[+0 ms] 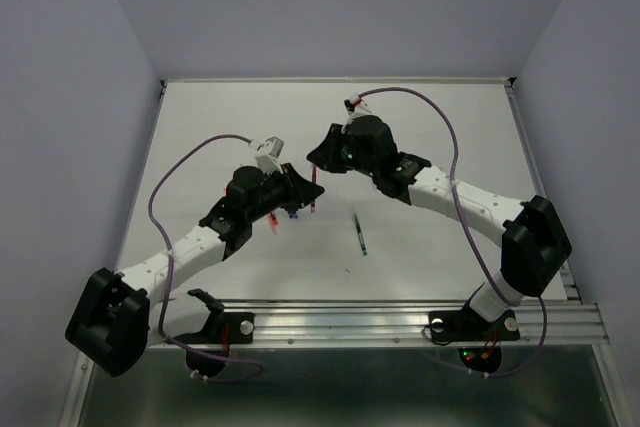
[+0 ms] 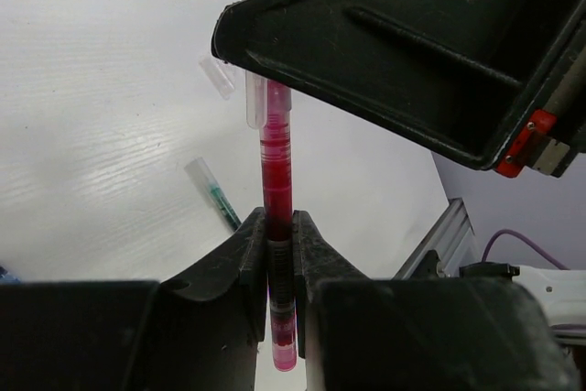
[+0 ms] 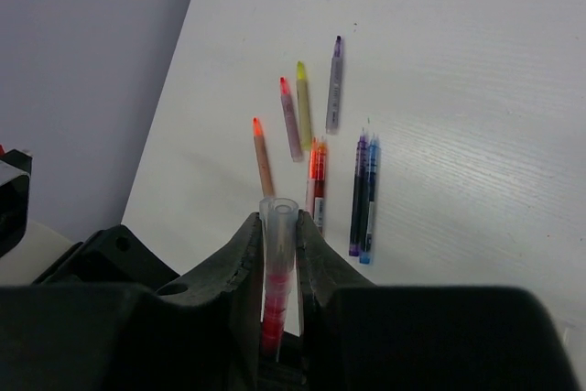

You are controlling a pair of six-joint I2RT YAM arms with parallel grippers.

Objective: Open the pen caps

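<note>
My left gripper (image 2: 278, 231) is shut on the lower body of a red pen (image 2: 276, 167), held above the table. The pen's pale translucent cap (image 2: 260, 43) is still over its far end. My right gripper (image 3: 279, 237) is shut on that cap (image 3: 278, 215), with red showing inside it. In the top view the two grippers meet mid-table, the left (image 1: 306, 190) just below the right (image 1: 321, 158), with the red pen (image 1: 313, 204) between them. A loose clear cap (image 2: 218, 77) lies on the table.
A green pen (image 1: 360, 235) lies alone right of the grippers and shows in the left wrist view (image 2: 216, 195). Several pens lie in a group below: grey-purple (image 3: 334, 70), yellow (image 3: 303, 103), pink (image 3: 290, 118), orange (image 3: 264, 157), red-orange (image 3: 317, 176), purple (image 3: 358, 194), blue (image 3: 370, 199).
</note>
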